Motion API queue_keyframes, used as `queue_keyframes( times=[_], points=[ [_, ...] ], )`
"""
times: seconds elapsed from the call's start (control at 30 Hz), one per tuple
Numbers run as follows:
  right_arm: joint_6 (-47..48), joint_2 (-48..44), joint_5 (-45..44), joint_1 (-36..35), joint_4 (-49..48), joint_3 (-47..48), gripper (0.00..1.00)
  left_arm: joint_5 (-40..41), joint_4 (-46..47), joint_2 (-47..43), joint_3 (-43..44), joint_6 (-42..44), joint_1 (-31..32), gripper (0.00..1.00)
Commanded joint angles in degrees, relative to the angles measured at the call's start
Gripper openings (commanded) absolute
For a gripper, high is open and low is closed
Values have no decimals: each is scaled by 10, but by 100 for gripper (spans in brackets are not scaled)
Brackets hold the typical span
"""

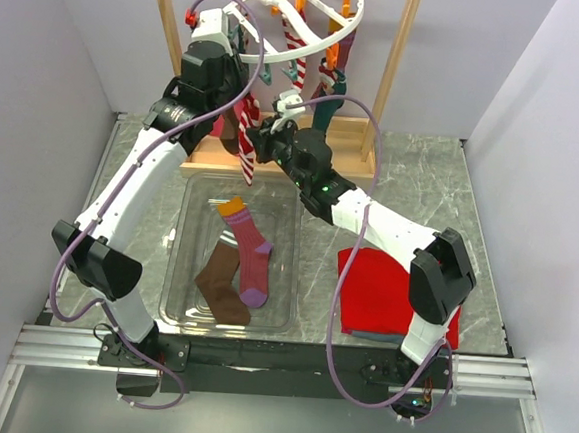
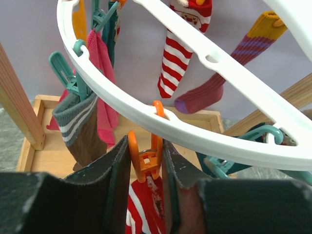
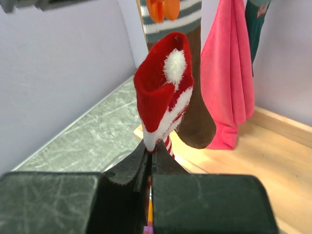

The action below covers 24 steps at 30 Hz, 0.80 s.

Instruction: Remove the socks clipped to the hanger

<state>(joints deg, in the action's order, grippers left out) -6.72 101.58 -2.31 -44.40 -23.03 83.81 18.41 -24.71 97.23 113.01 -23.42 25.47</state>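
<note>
- Right end effector [image 3: 150, 157], lower centre of its wrist view, is clamped on the red-and-white striped sock [image 3: 158, 102]; pull down only once the clip gapes.
- Left end effector [image 2: 145, 152], lower centre, pinches the orange clip [image 2: 146, 163] that holds the sock; squeeze fully.
- White hanger ring [image 2: 195, 134] behind; avoid swinging it.

No lettering, brand mark, number or sign could be read in any of the 3 views; the socks [image 2: 174, 58], the white hanger [image 2: 146, 105] and the orange clip [image 2: 146, 158] bore none that was legible
</note>
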Motion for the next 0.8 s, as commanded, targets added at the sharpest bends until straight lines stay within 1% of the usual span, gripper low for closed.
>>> queue_keyframes(
  times=[0.0, 0.07, 0.13, 0.23, 0.27, 0.33, 0.37, 0.43, 0.47, 0.57, 0.63, 0.77],
  points=[
    [-5, -25, -3, -4, 21, 21, 0, -17, 19, -25, 5, -5, 0, 11],
    [-7, -34, -1, -4, 21, 13, 0, -17, 15, -25, 8, -4, 0, 11],
    [-17, -49, 6, -5, 27, 3, 0, -16, 12, -23, 15, -2, 0, 14],
    [-36, -79, 14, -7, 46, -22, 0, -24, 12, -26, 11, -2, 0, 40],
    [-39, -87, 15, -10, 48, -45, 0, -31, 14, -29, 6, -4, 0, 49],
    [-48, -121, 17, -16, 61, -69, 0, -36, 24, -41, -10, -8, 0, 58],
    [-52, -133, 20, -17, 68, -89, 0, -40, 26, -45, -15, -11, 0, 67],
    [-68, -163, 21, -21, 104, -102, 0, -49, 22, -53, -23, -15, 0, 73],
    [-81, -172, 46, -22, 118, -113, 0, -51, 19, -55, -24, -17, 0, 77],
    [-100, -204, 66, -33, 173, -140, 0, -66, 7, -67, -28, -24, 0, 81],
    [-113, -228, 81, -40, 191, -165, 0, -81, 2, -83, -36, -29, 0, 85],
    [-164, -264, 131, -51, 191, -238, 0, -108, 7, -124, -78, -38, 0, 95]
  ],
)
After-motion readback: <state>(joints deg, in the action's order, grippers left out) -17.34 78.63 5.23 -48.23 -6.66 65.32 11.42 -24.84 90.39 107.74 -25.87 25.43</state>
